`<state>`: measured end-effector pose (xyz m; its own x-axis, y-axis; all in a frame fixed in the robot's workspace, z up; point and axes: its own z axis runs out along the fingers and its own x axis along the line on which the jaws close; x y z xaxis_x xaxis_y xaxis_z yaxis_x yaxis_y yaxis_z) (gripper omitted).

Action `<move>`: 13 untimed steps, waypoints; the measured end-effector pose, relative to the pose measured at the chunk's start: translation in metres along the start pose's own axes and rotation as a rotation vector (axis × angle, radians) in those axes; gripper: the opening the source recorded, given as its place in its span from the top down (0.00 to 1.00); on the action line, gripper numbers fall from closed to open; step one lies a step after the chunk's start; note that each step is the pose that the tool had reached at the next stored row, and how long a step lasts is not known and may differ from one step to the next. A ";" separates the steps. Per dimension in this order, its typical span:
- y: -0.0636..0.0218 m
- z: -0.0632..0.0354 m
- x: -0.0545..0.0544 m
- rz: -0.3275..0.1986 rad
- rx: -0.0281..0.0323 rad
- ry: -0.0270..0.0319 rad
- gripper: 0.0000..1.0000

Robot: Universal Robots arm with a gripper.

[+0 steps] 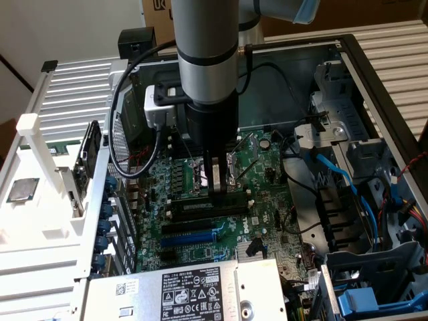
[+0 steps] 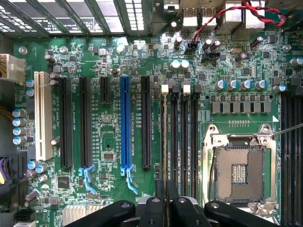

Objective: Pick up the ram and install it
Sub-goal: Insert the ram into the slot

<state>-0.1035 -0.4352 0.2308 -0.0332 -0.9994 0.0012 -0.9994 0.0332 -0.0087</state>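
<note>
Clamping the ram (image 2: 164, 142) on edge between narrowly closed fingers (image 2: 159, 194), long axis lying parallel to the memory slots (image 2: 184, 137), at the slot nearest the blue expansion slot (image 2: 125, 123). Standing the arm (image 1: 207, 53) vertical over the motherboard (image 1: 194, 251), fingers pointing straight down.

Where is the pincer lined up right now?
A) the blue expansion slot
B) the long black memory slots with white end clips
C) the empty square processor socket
B: the pincer, shut on the thin dark-green ram stick, sits over the long black memory slots, beside the empty square processor socket.
</note>
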 end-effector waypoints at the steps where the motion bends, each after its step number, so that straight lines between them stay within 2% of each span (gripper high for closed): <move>1: 0.0000 0.0002 0.000 0.000 0.0003 0.0000 0.87; 13: 0.0001 0.0027 0.000 0.000 0.0014 0.0001 0.87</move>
<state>-0.1036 -0.4352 0.2281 -0.0334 -0.9994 0.0013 -0.9994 0.0334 -0.0101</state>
